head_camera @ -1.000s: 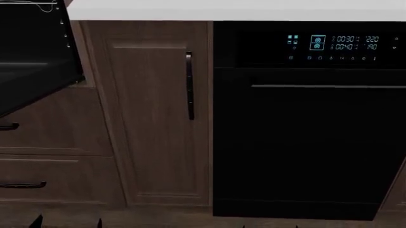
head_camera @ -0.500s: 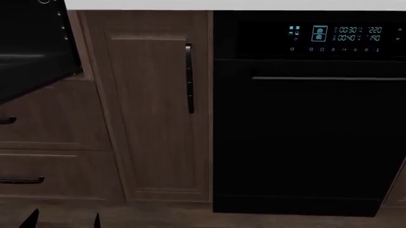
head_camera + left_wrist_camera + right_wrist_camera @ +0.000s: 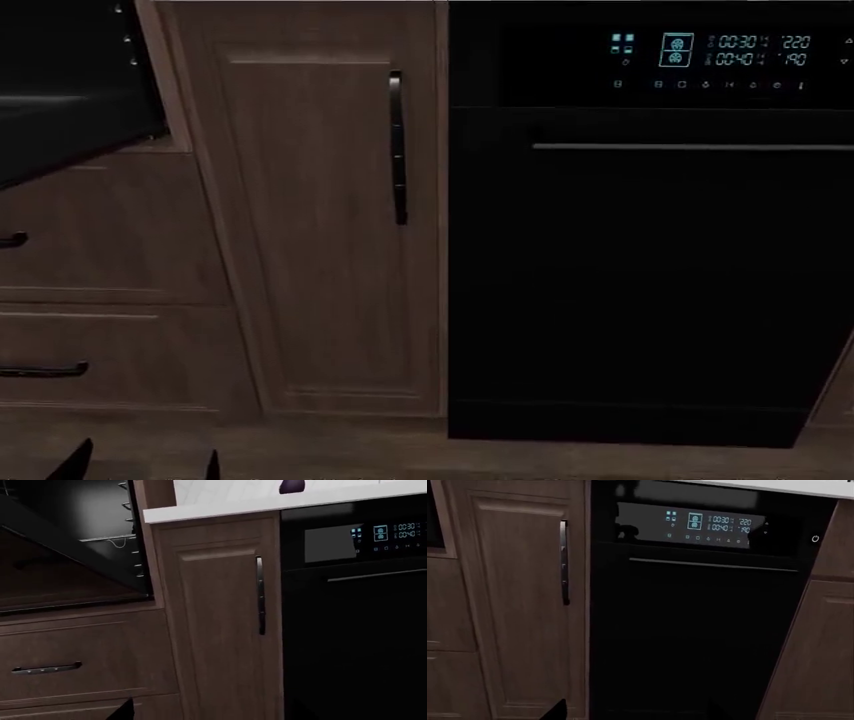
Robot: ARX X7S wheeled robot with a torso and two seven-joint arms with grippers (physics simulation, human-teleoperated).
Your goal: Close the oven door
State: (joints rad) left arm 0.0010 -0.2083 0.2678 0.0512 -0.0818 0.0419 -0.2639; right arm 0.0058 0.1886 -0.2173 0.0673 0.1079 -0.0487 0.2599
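One oven door, black, hangs open at the head view's left edge, above wooden drawers. Left gripper: two dark fingertips, spread apart, holding nothing. Right gripper: finger state cannot be told. Black appliance with lit digits at right.

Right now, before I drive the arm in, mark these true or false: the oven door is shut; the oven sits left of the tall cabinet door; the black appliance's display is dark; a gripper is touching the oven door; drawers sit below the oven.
1. The oven door is shut. False: it hangs open, and the oven rack shows inside.
2. The oven sits left of the tall cabinet door. True.
3. The black appliance has a dark display. False: blue digits are lit.
4. A gripper is touching the oven door. False: nothing touches it.
5. Drawers sit below the oven. True.
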